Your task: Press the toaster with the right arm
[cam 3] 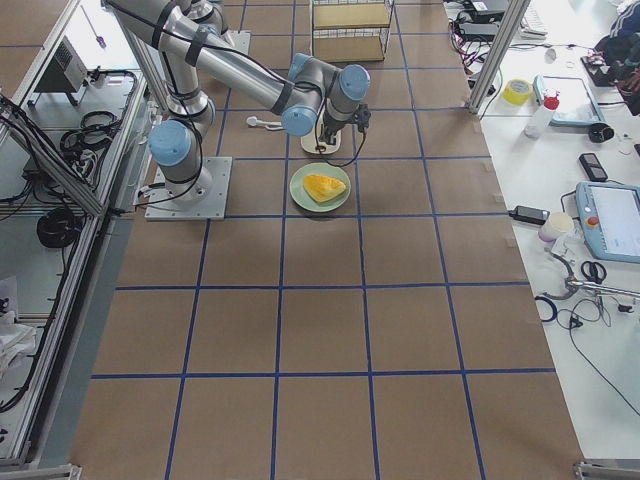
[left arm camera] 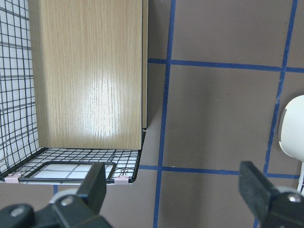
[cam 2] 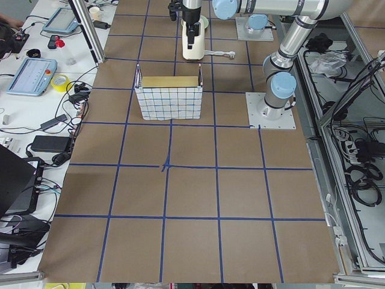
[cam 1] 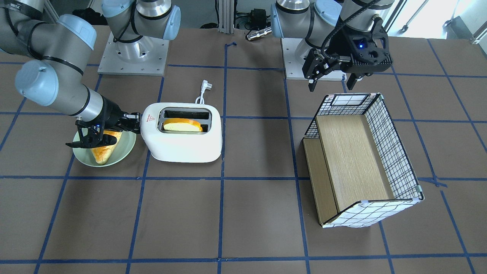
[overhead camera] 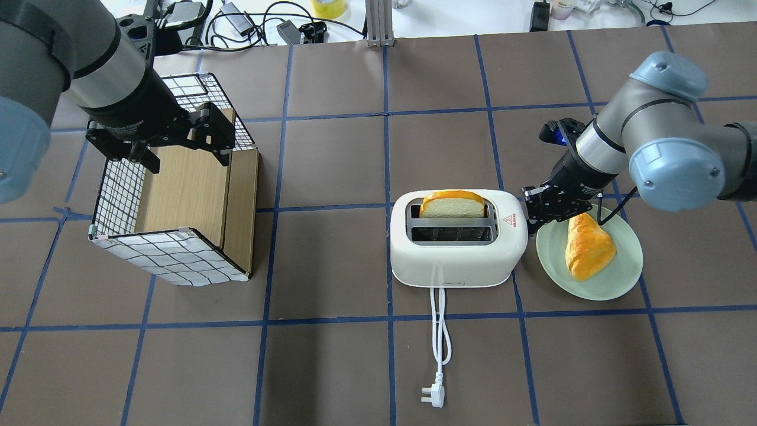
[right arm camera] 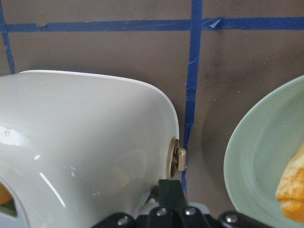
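Note:
The white two-slot toaster (cam 1: 182, 146) (overhead camera: 455, 260) stands mid-table with a bread slice (overhead camera: 452, 204) in its far slot; its cord and plug (overhead camera: 434, 396) trail toward the robot. My right gripper (cam 1: 133, 121) (overhead camera: 530, 208) is shut and empty. Its fingertips (right arm camera: 168, 190) sit against the toaster's end wall (right arm camera: 85, 142), just below a round beige knob (right arm camera: 175, 159). My left gripper (cam 1: 331, 78) (overhead camera: 177, 137) (left arm camera: 175, 190) is open and empty, hovering over the wire basket.
A pale green plate (overhead camera: 615, 278) (cam 1: 127, 150) with a wedge of bread (overhead camera: 585, 248) lies right beside the toaster, under the right wrist. A wire-and-wood basket (cam 1: 361, 160) (overhead camera: 177, 207) lies on its side under the left arm. Blue tape lines grid the brown table.

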